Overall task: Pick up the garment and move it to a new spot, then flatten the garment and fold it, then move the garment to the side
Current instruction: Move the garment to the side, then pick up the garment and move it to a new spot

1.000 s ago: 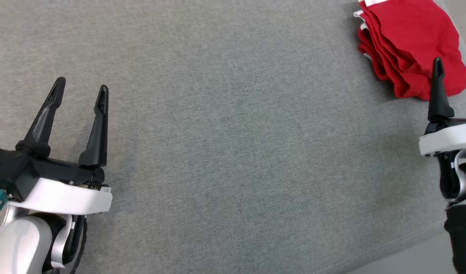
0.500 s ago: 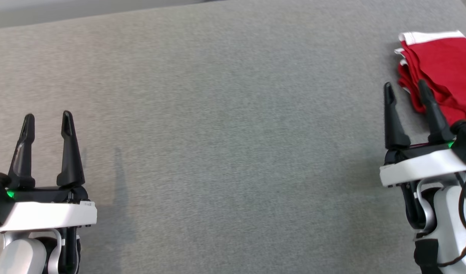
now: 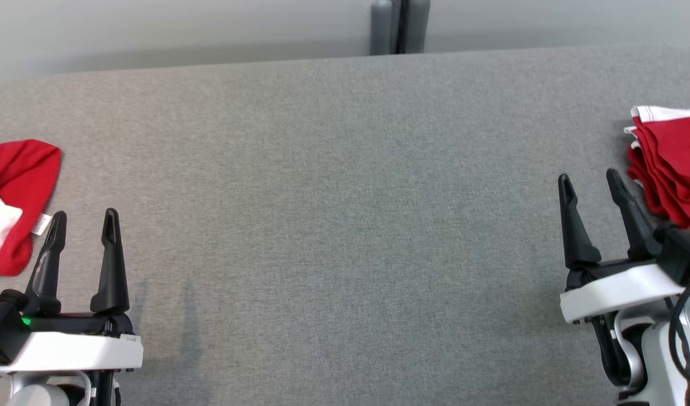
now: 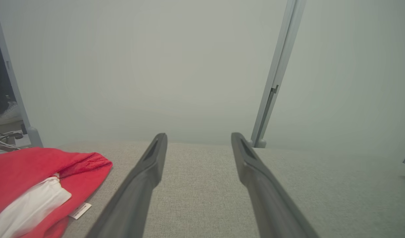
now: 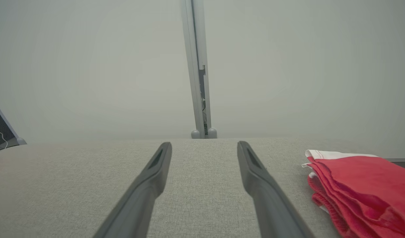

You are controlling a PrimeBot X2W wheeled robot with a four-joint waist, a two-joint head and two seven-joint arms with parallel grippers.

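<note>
The grey bench [image 3: 345, 169] carries red cloth at both ends, and the two lots look to be at opposite stages of the task. At the bench's left end lies a loose red garment [image 3: 23, 169], rumpled, with a white inner part and a small label showing. This is probably the piece waiting to be picked up, since nothing about it is flat or folded. At the bench's right end sits a folded red stack [image 3: 675, 163], its layered edges turned toward the bench's middle and a white hem on top. It is parked out at the side, where finished work would go. Both arms hover over the bench's near edge with fingers pointing toward its far edge. The left claw [image 3: 85, 214] has its jaws spread and nothing between them, just beside the loose garment's near corner but apart from it. The right claw [image 3: 588, 176] is equally wide and bare, close beside the folded stack without touching it. The bench's broad middle lies between them, a sensible place to spread cloth, and the left claw is the one placed to start.
</note>
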